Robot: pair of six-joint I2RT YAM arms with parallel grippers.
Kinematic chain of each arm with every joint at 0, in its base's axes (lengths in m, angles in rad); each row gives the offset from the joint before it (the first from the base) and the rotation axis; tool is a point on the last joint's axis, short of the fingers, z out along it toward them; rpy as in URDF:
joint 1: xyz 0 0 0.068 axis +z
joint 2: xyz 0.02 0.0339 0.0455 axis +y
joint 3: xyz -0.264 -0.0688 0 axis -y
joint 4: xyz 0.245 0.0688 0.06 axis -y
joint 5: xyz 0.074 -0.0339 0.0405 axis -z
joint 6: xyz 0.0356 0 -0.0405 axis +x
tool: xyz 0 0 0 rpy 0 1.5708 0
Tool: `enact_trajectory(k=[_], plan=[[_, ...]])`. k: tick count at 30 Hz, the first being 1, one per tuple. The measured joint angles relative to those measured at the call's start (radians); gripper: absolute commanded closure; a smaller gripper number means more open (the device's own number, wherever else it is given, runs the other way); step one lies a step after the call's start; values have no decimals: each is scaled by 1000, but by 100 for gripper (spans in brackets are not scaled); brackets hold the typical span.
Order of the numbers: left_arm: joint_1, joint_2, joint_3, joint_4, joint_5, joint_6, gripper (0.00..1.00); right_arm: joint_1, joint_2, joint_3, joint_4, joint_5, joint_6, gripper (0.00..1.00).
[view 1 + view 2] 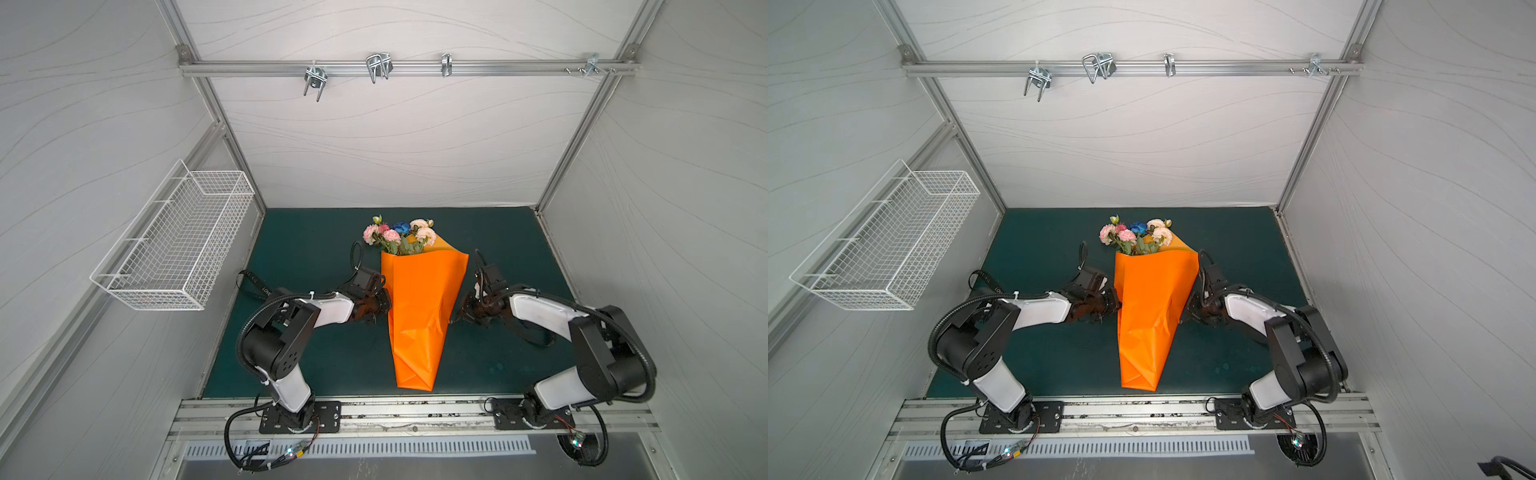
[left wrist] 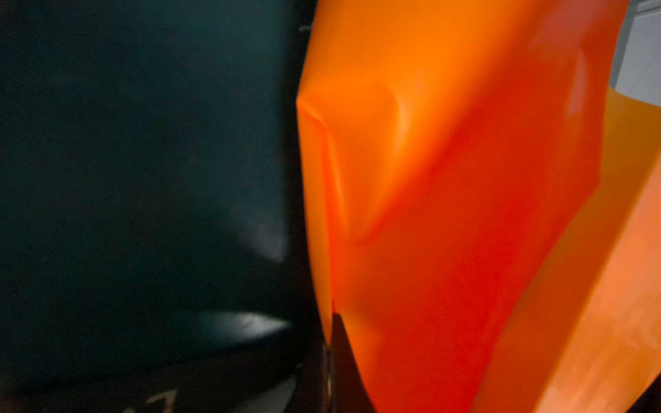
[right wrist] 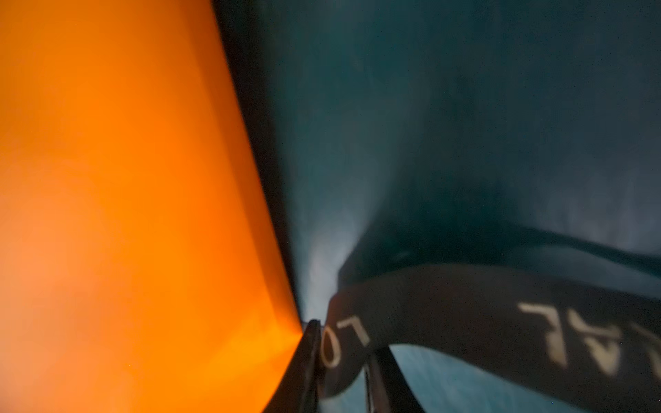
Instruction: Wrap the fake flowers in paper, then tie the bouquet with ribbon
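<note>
The bouquet of fake flowers [image 1: 397, 237] [image 1: 1136, 237] lies on the green mat, its pink, peach and blue blossoms poking out of an orange paper cone [image 1: 419, 307] [image 1: 1150, 311] that hides the stems. A black ribbon [image 1: 253, 284] [image 1: 984, 278] with pale lettering trails off to the left. My left gripper [image 1: 384, 305] [image 2: 329, 357] presses against the cone's left edge, its jaws closed on the ribbon [image 2: 153, 400]. At the cone's right edge my right gripper [image 1: 459, 316] [image 3: 343, 357] has a narrow gap between its fingers [image 3: 307, 357], and the ribbon [image 3: 465, 304] passes through that gap.
A white wire basket [image 1: 178, 245] hangs on the left wall. Metal hooks [image 1: 378, 66] sit on the rail across the back wall. The green mat [image 1: 311, 249] ends at walls on three sides and at the aluminium rail carrying both arm bases in front.
</note>
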Motion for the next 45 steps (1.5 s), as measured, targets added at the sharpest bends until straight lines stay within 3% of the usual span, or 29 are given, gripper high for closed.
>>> enact_trajectory(k=[5,13,17,18,20,23,27,33,36,40,42,44,45], plan=[[2,81,87,30,-29,-35,100,-60,159,159,9,-23,-79,75],[58,100,118,22,-61,-47,100,-132,239,304,-73,-69,-196,45],[80,67,118,-30,-71,-30,68,-185,180,330,-189,-79,-274,44],[82,50,116,-47,-71,-22,58,-198,137,320,-221,-72,-287,43],[87,6,107,-74,-71,-8,47,-228,24,290,-282,-58,-304,42],[91,-80,84,-105,-70,7,39,-297,-173,245,-372,-22,-309,37],[101,-195,31,-128,-63,25,33,-396,-366,171,-462,89,-299,23],[180,-347,-19,-264,-104,93,2,-588,-434,3,-504,158,-264,10],[225,-399,-16,-329,-155,126,1,-646,-426,-70,-500,146,-242,7],[277,-406,-12,-380,-192,155,1,-647,-359,-105,-452,135,-234,12],[300,-406,-12,-398,-201,161,2,-647,-294,-105,-407,135,-234,27],[324,-406,-12,-407,-208,164,2,-647,-234,-105,-362,131,-222,32],[339,-406,-12,-410,-217,165,3,-647,-202,-105,-336,132,-217,42]])
